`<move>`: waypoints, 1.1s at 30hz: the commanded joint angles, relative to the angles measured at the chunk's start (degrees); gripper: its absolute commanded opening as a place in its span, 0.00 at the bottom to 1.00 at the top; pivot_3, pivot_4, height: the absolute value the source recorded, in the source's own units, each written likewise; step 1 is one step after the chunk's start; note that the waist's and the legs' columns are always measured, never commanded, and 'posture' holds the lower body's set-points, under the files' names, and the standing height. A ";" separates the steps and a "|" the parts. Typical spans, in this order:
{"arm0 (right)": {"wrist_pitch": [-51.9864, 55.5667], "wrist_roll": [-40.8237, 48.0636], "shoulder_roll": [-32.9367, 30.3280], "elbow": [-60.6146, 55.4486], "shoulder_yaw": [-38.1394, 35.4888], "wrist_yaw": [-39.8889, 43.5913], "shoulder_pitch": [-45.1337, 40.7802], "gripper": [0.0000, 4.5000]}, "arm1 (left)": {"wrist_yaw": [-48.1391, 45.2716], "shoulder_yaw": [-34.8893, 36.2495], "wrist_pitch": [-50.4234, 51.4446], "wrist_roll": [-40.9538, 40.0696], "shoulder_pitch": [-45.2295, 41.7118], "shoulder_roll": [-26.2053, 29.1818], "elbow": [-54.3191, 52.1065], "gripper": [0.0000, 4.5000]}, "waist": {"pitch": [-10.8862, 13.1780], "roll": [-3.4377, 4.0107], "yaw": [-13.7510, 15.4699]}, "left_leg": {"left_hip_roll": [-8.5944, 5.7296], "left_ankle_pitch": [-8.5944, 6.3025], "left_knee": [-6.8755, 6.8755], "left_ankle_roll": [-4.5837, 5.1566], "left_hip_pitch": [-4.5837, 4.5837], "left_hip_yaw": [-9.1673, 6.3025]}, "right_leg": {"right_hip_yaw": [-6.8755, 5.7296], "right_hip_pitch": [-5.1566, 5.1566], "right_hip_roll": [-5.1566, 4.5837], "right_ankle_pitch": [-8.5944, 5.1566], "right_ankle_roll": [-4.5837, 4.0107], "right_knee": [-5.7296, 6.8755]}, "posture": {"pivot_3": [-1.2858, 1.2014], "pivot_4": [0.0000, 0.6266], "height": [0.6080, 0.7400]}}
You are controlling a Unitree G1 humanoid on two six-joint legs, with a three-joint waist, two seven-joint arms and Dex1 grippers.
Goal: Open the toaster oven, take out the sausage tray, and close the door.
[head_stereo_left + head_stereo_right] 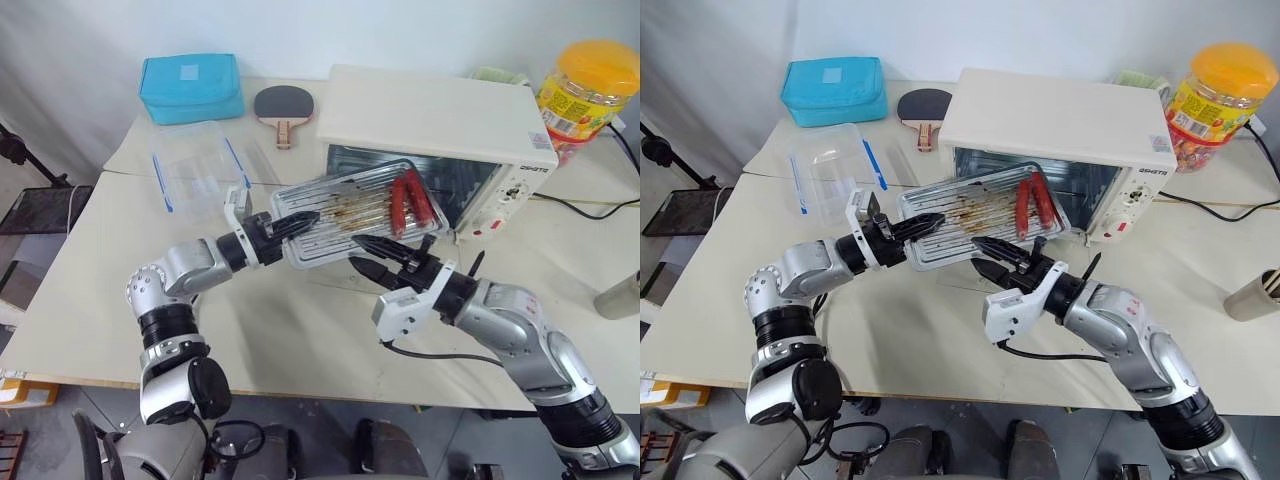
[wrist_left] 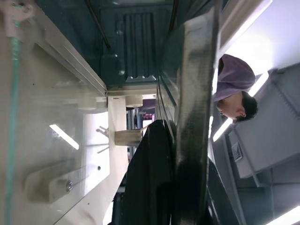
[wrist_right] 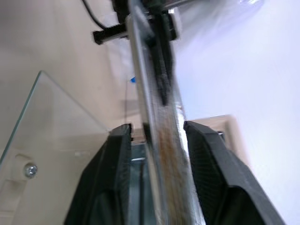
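We see the sausage tray (image 1: 345, 212) lifted clear of the open toaster oven (image 1: 430, 140), tilted above the desk (image 1: 300, 330) | our left tool (image 1: 300, 222) is clamped on its left edge | our right tool (image 1: 375, 258) straddles its near edge, fingers parted, not gripping.

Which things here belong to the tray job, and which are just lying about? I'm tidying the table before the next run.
Job: toaster oven; its open glass door; sausage tray, pinched by the left gripper; right gripper, open at its edge.

Lying about: clear container; blue pouch; paddle; candy jar.
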 commanded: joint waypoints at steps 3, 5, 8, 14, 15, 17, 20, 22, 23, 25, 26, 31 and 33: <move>-9.83 8.51 -5.05 -2.05 -10.44 -2.56 7.87 0.40 | -0.93 -5.94 -2.83 -11.83 6.15 7.49 -5.25 0.00 | 0.00 0.00 -0.02 | -0.03 0.00 -0.03 0.00 0.00 -0.05 | 0.04 0.00 0.01 0.00 0.00 0.01 | 0.52 0.24 1.00; -11.12 13.77 -6.82 -1.47 -15.30 -1.81 11.17 0.40 | -4.91 -6.38 -1.71 -11.83 9.37 11.01 -6.94 0.00 | 0.00 0.00 -0.02 | -0.03 0.00 -0.01 0.01 0.01 -0.01 | 0.04 0.01 0.02 0.00 0.00 0.00 | 0.52 0.24 1.00; -11.99 18.85 -8.87 0.31 -21.35 -0.66 15.15 0.27 | -9.31 -6.42 -2.23 -11.83 13.56 14.00 -9.83 0.00 | 0.00 0.00 -0.02 | -0.01 0.05 -0.02 -0.02 0.05 0.02 | 0.07 0.05 0.06 -0.01 -0.01 -0.03 | 0.52 0.24 1.00; -13.87 28.69 -13.40 12.66 -26.29 5.95 21.13 0.01 | -20.64 -4.02 -3.09 -11.83 24.38 19.91 -15.75 0.00 | 0.00 0.00 -0.11 | 0.01 0.08 -0.03 -0.02 0.19 0.03 | 0.14 0.23 0.07 -0.01 -0.02 -0.09 | 0.52 0.24 1.00; -11.40 33.26 -14.04 14.27 -25.84 9.20 21.75 0.01 | -22.61 -3.12 -3.54 -11.83 26.63 20.31 -16.68 0.00 | 0.00 0.01 -0.11 | 0.02 0.08 -0.07 -0.02 0.29 0.05 | 0.16 0.29 0.07 -0.02 -0.03 -0.12 | 0.52 0.24 1.00; -7.52 39.92 -15.56 16.27 -24.45 15.54 22.77 0.01 | -28.21 -1.76 -3.62 -11.83 30.33 21.35 -18.26 0.00 | 0.02 0.03 -0.13 | 0.07 0.08 -0.19 -0.02 0.64 0.07 | 0.16 0.63 0.08 -0.05 -0.09 -0.24 | 0.52 0.24 1.00; 0.34 48.43 -17.86 18.95 -22.30 26.81 24.37 0.01 | -33.49 -0.72 -4.36 -11.83 38.52 22.48 -21.63 0.00 | 0.01 0.04 -0.30 | 0.11 0.07 -0.35 -0.04 1.00 0.07 | 0.24 0.96 0.08 -0.08 -0.13 -0.38 | 0.52 0.24 1.00; 2.25 50.12 -17.92 20.86 -21.70 30.50 23.90 0.01 | -33.94 -0.13 -6.72 -11.83 41.57 21.53 -23.64 0.00 | 0.01 0.04 -0.23 | 0.14 0.04 -0.39 -0.08 1.05 0.05 | 0.66 0.97 0.07 -0.09 -0.17 -0.36 | 0.52 0.24 1.00; 5.04 51.28 -17.28 22.76 -21.52 31.27 22.86 0.01 | -33.89 0.35 -8.26 -11.83 42.94 20.29 -25.20 0.00 | 0.01 0.05 -0.19 | 0.15 0.04 -0.38 -0.08 1.04 0.05 | 0.71 0.97 0.05 -0.10 -0.17 -0.40 | 0.52 0.24 1.00; 8.50 51.44 -16.77 27.09 -20.04 33.74 20.27 0.01 | -34.15 0.93 -10.84 -11.83 45.77 17.72 -28.70 0.00 | 0.01 0.05 -0.09 | 0.11 0.03 -0.36 -0.08 1.04 0.05 | 0.77 0.97 -0.04 -0.09 -0.18 -0.39 | 0.52 0.24 1.00; 8.19 49.63 -16.64 29.55 -19.00 34.21 18.73 0.01 | -34.16 1.00 -12.01 -11.83 47.21 16.54 -30.47 0.00 | 0.01 0.04 -0.11 | 0.11 0.03 -0.32 -0.09 1.03 0.04 | 0.81 0.97 -0.08 -0.09 -0.18 -0.42 | 0.52 0.24 1.00; 7.37 47.99 -13.75 36.44 -15.69 38.24 11.26 0.01 | -31.13 0.92 -18.87 -11.83 52.55 10.52 -37.85 0.00 | 0.00 0.10 -0.20 | 0.17 -0.05 -0.35 -0.19 1.03 -0.01 | 0.93 0.94 -0.15 -0.15 -0.28 -0.64 | 0.52 0.24 1.00; 8.14 47.87 -11.31 39.89 -15.41 37.67 7.63 0.01 | -28.21 2.12 -23.06 -11.83 53.69 6.41 -40.77 0.00 | -0.01 0.13 -0.27 | 0.22 -0.05 -0.34 -0.21 1.03 0.02 | 0.93 0.94 -0.13 -0.15 -0.28 -0.65 | 0.52 0.24 1.00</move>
